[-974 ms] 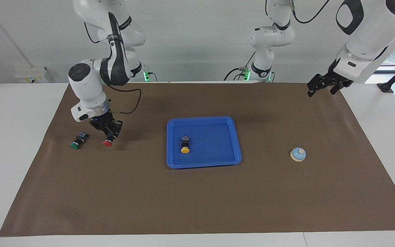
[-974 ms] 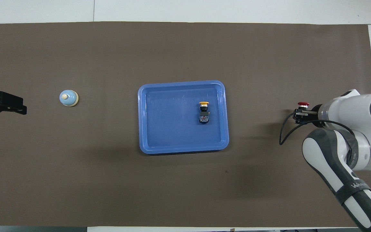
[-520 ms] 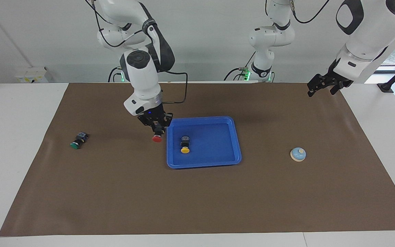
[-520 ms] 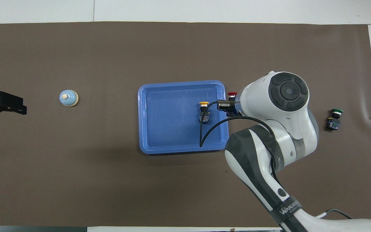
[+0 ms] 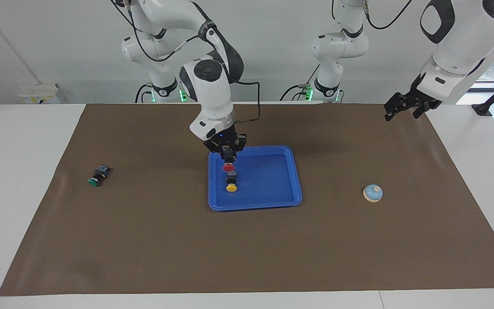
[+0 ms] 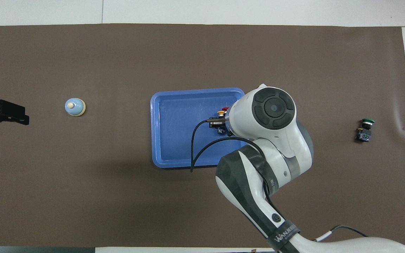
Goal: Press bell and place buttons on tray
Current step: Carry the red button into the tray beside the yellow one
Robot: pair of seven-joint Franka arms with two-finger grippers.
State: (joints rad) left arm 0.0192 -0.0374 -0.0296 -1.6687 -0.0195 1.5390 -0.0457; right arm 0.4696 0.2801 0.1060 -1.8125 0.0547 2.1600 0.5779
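Since the earlier frame the right end effector [image 5: 228,155] has been travelling from the green button's side to over the blue tray [image 5: 281,180], and it is gripping the red button [image 5: 228,167] with fingers closed. The yellow button [image 5: 231,187] is lying in the tray. The green button [image 5: 94,181] is resting toward the right arm's edge of the surface. The bell [image 5: 372,193] is sitting toward the left arm's edge, where the left end effector [image 5: 395,109] is waiting with fingers apart, holding nothing.

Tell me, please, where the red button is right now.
The red button is held in the right gripper over the blue tray, just above the yellow button lying in it.
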